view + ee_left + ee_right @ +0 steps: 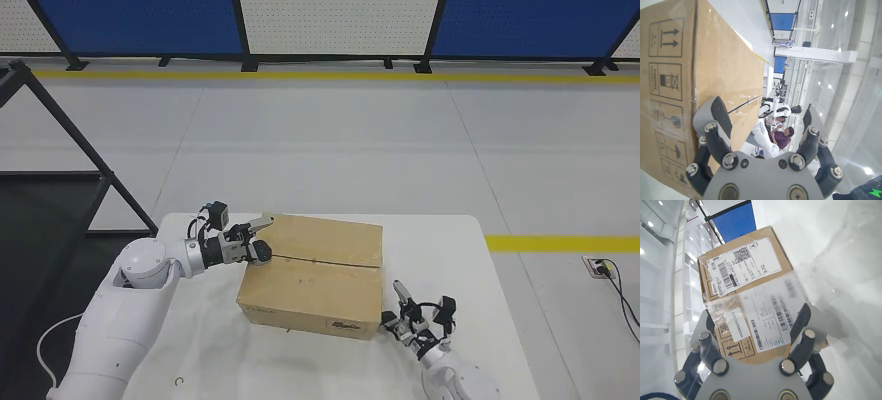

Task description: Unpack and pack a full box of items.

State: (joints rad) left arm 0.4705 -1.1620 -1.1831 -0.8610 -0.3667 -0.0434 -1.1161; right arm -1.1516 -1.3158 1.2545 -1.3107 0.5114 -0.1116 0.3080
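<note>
A closed brown cardboard box [315, 272] lies on the white table [450, 260], its two top flaps meeting at a taped seam. My left gripper [262, 238] is open at the box's left top edge, one finger [721, 115] over the flap near the seam and the other raised in the air above the box top. In the left wrist view the box [719, 62] shows handling symbols on its end face. My right gripper [420, 312] is open just off the box's right end, near the table's front. That end of the box [745, 285] carries white shipping labels and clear tape, close between the fingers.
A black metal frame [60, 150] stands off the table's left side. Blue partition panels [330, 25] and a yellow floor line run along the back. Bare tabletop lies right of the box and in front of it.
</note>
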